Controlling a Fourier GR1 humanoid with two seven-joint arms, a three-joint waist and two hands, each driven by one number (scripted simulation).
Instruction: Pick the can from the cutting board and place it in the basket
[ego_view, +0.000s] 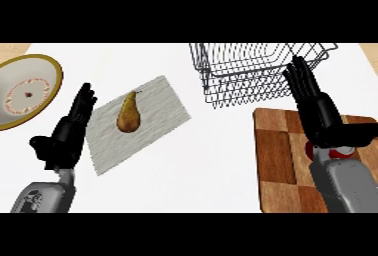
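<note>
Hovering right hand, fingers straight, over checkered cutting board | red can mostly hidden beneath | wire basket beyond | left hand open, resting.

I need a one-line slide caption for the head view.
Right hand reaches over the cutting board; left hand rests beside a pear.

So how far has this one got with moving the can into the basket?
Early. Nothing looks done: the wire basket holds nothing visible. The right hand is over the cutting board, fingers straight, with the can a red patch mostly hidden beneath it. Grasping, carrying and placing remain. The left hand rests open.
</note>
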